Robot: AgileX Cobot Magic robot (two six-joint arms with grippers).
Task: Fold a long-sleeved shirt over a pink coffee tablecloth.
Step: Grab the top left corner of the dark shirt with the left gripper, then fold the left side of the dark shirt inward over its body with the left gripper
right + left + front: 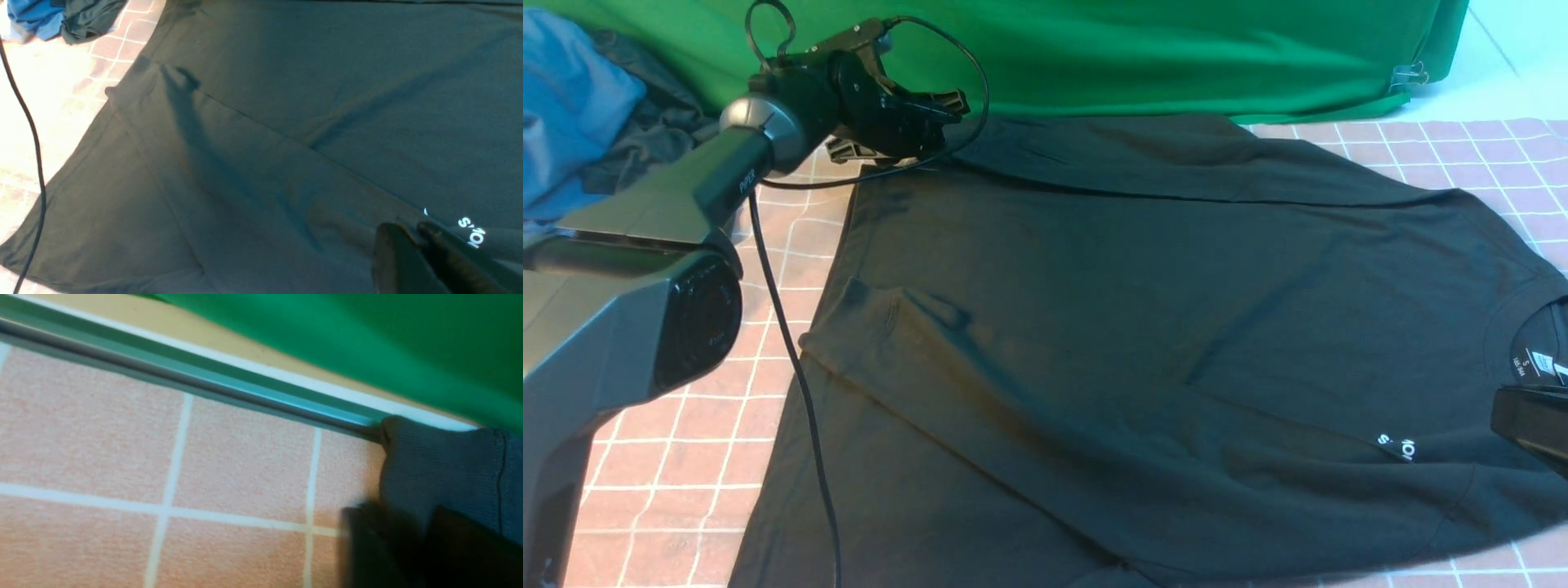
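You have one black long-sleeved shirt (1143, 327) (white print (1396, 447), neck label (1539, 363)) flat on one pink coffee tablecloth (686, 457). Left end effector (915, 122) at its far corner, grip: cannot tell; right end effector (408, 228) clenched beside the print.

Black soft-knit long-sleeved shirt (1143, 327): matt cloth, fine knit, w/ ribbed cuff (441, 469). Dusty-pink white-grid tablecloth (686, 441): matt cloth, slightly fuzzy weave. Bright green cloth (1135, 49): smooth, faint sheen. Grey arm housing (621, 269): smooth, semi-gloss, prob. plastic. Black cable (805, 392): glossy.
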